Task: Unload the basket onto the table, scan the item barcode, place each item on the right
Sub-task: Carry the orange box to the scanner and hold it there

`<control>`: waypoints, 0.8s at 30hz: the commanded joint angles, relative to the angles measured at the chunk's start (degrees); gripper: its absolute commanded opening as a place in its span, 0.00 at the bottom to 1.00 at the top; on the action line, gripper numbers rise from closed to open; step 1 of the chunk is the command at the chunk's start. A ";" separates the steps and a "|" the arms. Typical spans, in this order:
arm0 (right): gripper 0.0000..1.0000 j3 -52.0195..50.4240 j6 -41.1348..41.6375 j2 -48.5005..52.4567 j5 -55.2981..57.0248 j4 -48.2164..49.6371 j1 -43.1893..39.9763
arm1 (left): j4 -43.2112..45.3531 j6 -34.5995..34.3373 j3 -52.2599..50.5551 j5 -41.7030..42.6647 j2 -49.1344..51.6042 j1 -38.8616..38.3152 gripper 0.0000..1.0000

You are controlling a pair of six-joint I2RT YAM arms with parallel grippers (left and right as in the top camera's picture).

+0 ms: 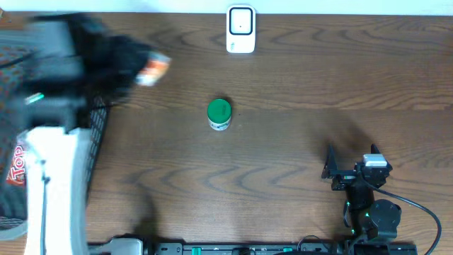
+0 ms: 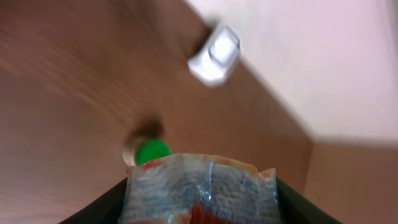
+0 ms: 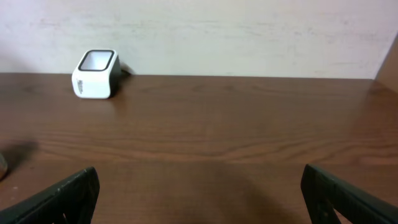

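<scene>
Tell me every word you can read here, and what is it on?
"Top": white letters on a red bag at the left edge, sideways and partly cut off.
Packet: it has print, but too blurred to read.
Scanner: the marks on its front are too small to read.

White letters reading "TOP" run sideways on a red package at the left edge of the overhead frame. The print on the packet is too blurred to read.
</scene>
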 commanded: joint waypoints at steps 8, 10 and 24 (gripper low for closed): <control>0.99 -0.20 -0.66 -0.31 -0.09 0.02 0.35 | 2.62 0.37 -0.33 -8.15 20.85 -25.70 0.61; 0.99 -0.20 -0.63 -0.31 -0.09 0.00 0.35 | 2.91 0.39 -0.33 -8.13 24.96 -28.24 0.61; 0.99 -0.20 -0.63 -0.31 -0.09 0.00 0.35 | 8.13 1.01 -0.35 -8.15 44.54 -38.82 0.61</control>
